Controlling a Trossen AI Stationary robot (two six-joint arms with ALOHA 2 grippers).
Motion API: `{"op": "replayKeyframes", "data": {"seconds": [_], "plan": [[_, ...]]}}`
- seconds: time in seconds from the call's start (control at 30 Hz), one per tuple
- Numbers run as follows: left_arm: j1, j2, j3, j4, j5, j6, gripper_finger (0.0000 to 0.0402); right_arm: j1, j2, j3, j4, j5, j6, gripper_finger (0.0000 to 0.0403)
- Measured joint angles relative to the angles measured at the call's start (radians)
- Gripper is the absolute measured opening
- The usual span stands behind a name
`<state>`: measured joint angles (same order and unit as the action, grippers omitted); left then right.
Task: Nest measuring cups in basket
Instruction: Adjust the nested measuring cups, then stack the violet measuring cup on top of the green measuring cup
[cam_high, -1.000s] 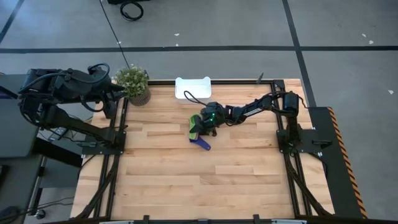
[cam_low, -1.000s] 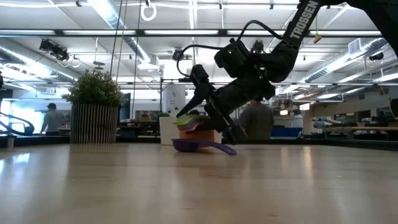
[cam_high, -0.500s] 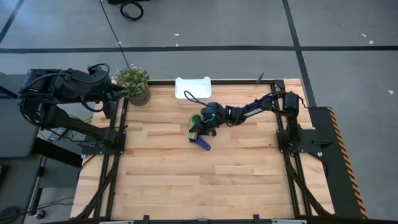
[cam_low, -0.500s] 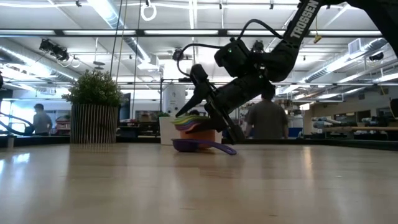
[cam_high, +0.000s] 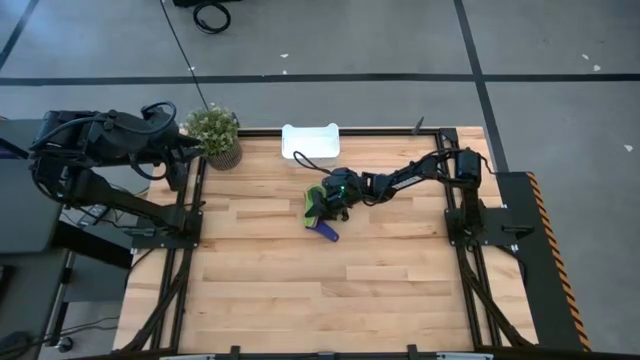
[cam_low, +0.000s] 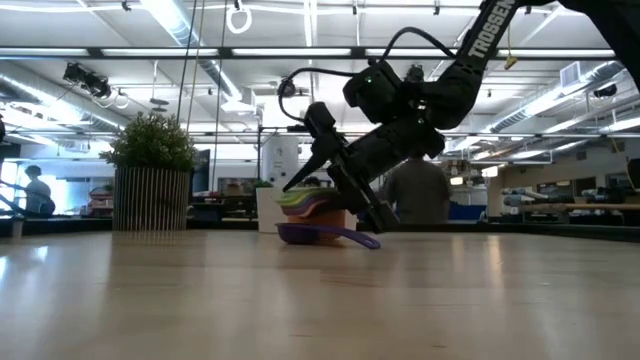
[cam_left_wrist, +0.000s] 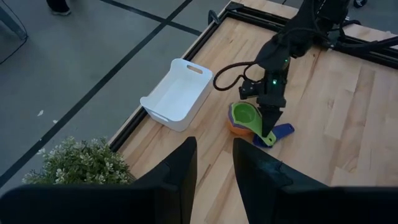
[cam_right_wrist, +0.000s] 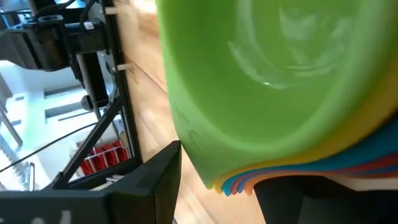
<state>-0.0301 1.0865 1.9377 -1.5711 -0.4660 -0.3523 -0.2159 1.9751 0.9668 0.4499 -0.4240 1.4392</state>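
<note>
A nested stack of measuring cups (cam_high: 317, 198), green on top over yellow, blue, red and orange, stands near the table's middle, tilted; it shows too in the low view (cam_low: 308, 204). A dark blue cup (cam_low: 326, 236) lies on the table under it, its handle (cam_high: 328, 232) sticking out toward the near edge. My right gripper (cam_high: 336, 198) comes from the right and is part open around the stack. The white basket (cam_high: 311, 140) stands at the far edge, nothing in it. My left gripper (cam_left_wrist: 214, 168) waits open off the table's far left corner. My right gripper has the stack's layered rims between its two fingers (cam_right_wrist: 155, 177). The fingers slant down from the right and above (cam_low: 345, 190). The stack sits tilted between the part-open fingers; whether its orange bottom cup (cam_low: 322, 216) touches the blue cup below, I cannot tell.
A potted green plant (cam_high: 216, 134) stands at the far left corner, left of the basket. A black cable (cam_left_wrist: 230, 74) loops from the right arm over the table near the basket. Bare wood lies on the near half (cam_high: 320, 290). People move in the room behind.
The stack in my right gripper has barely moved, and its green bowl shows rounder from above. The gripper has stayed part open.
</note>
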Motion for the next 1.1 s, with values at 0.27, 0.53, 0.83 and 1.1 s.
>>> {"op": "replayKeyframes", "data": {"seconds": [0.27, 0.53, 0.83, 1.1], "plan": [[0.0, 0.0, 0.0, 0.0, 0.0, 0.0, 0.0112, -0.048, -0.021, 0.0, -0.028, -0.014, 0.009, 0.0188], [0.0, 0.0, 0.0, 0.0, 0.0, 0.006, 0.0112, -0.049, -0.129, 0.0, -0.184, -0.014, 0.001, 0.0188], [0.0, 0.0, 0.0, 0.0, 0.0, 0.008, 0.0112, -0.046, -0.238, 0.0, -0.451, 0.02, -0.077, 0.0188], [0.0, 0.0, 0.0, 0.0, 0.0, 0.005, 0.0112, 0.011, -0.455, 0.0, -0.725, 0.191, -0.191, 0.0188]]}}
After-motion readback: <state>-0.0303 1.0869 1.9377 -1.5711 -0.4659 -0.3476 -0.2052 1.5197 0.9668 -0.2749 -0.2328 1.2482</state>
